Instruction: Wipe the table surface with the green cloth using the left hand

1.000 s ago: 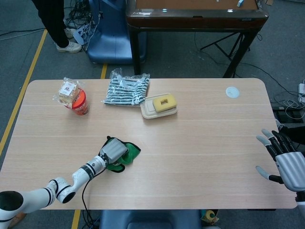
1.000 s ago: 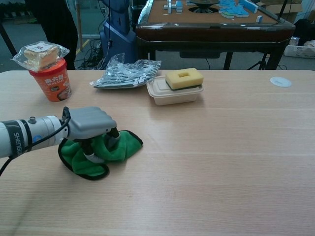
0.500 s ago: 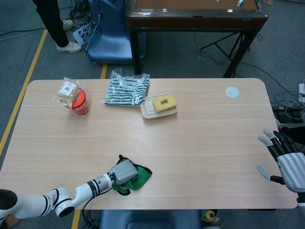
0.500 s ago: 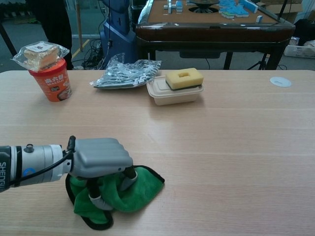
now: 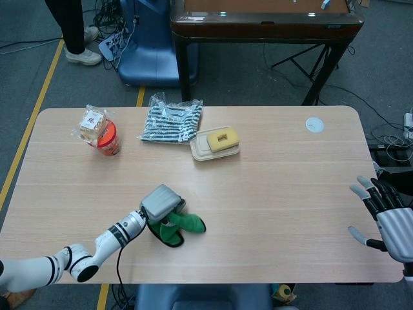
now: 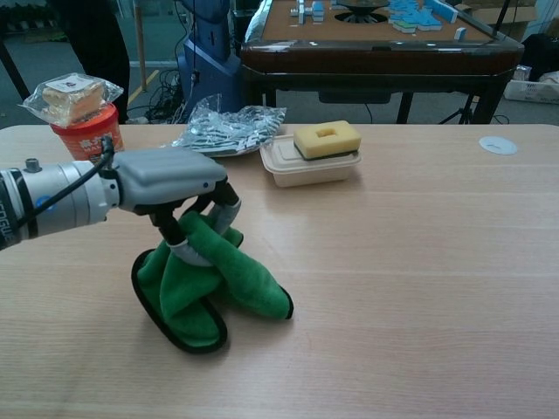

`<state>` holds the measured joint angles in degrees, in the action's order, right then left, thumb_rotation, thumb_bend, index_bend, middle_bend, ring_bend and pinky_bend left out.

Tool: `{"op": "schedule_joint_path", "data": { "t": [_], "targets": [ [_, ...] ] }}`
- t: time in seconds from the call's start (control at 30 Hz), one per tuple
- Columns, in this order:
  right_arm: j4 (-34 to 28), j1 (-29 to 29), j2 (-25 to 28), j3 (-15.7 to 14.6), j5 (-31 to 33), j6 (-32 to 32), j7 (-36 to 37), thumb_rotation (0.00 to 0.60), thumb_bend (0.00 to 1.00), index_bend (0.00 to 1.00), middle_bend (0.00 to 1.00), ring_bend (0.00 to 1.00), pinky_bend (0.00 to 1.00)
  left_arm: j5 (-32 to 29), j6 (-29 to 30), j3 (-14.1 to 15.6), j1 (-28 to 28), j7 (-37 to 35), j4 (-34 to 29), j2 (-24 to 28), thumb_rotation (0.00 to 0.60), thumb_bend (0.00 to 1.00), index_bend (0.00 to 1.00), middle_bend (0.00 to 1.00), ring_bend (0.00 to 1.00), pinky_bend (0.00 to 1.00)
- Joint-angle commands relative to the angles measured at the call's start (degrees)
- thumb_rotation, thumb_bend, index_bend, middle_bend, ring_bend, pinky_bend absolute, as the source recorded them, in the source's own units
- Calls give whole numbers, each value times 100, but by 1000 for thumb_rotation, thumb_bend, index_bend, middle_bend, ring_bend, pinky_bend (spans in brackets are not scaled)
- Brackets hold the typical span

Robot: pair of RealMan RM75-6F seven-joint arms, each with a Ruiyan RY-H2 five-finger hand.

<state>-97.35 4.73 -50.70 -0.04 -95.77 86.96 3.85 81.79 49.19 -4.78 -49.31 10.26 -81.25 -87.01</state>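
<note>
Up it comes: half a second ago the left hand point(image 6: 170, 179) was pressed low on the green cloth point(image 6: 205, 284) near the front edge of the table point(image 5: 284, 194); now it has lifted and pulled back toward the middle, dragging the cloth with it. The fingers are closed on the upper folds, so the fabric hangs from the hand in a limp drape, its lower end bunched on the wood. It looks soft, light and floppy, likely to fold over itself rather than slide flat. A grip over the bunched middle, palm pressing down, seems the better hold for wiping. The right hand point(image 5: 387, 216) hovers off the table's far right edge, fingers spread, holding nothing.
</note>
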Motion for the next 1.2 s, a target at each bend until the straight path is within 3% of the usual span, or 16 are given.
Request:
{"op": "schedule_joint_path", "data": {
  "t": [0.03, 0.37, 0.47, 0.53, 0.6, 0.67, 0.8, 1.2],
  "targets": [
    [5, -1, -1, -3, -9, 2, 6, 600, 294, 86, 86, 0, 0, -282, 124, -261, 33, -121, 268, 15, 600, 168, 604, 640, 649, 939],
    [-2, 8, -2, -6, -20, -19, 1, 600, 294, 86, 86, 0, 0, -992, 517, -825, 79, -114, 1368, -395, 600, 168, 582, 629, 639, 937],
    [-13, 17, 1, -7, -13, -44, -15, 600, 294, 86, 86, 0, 0, -1219, 536, -928, 105, -123, 1635, -539, 600, 167, 495, 545, 590, 900],
    [-20, 23, 0, -5, -5, -58, -24, 600, 294, 86, 86, 0, 0, -1424, 373, -940, 114, -42, 1671, -541, 600, 167, 304, 350, 403, 731],
    [-28, 30, 2, -4, -2, -75, -34, 600, 294, 86, 86, 0, 0, -1744, 121, -954, 111, 160, 1613, -484, 600, 167, 103, 126, 172, 474],
    [-38, 35, 5, -3, -3, -82, -48, 600, 294, 86, 86, 0, 0, -1952, 28, -983, 114, 289, 1529, -439, 600, 167, 6, 9, 30, 289],
    [-58, 41, 10, 1, 2, -93, -75, 600, 294, 87, 86, 0, 0, -2099, 114, -998, 188, 372, 1295, -351, 600, 167, 0, 0, 0, 177],
    [-83, 106, 6, 3, -9, -194, -95, 600, 294, 87, 86, 0, 0, -1616, 862, -641, 764, 282, 158, 311, 600, 166, 0, 0, 1, 162]
  ]
}}
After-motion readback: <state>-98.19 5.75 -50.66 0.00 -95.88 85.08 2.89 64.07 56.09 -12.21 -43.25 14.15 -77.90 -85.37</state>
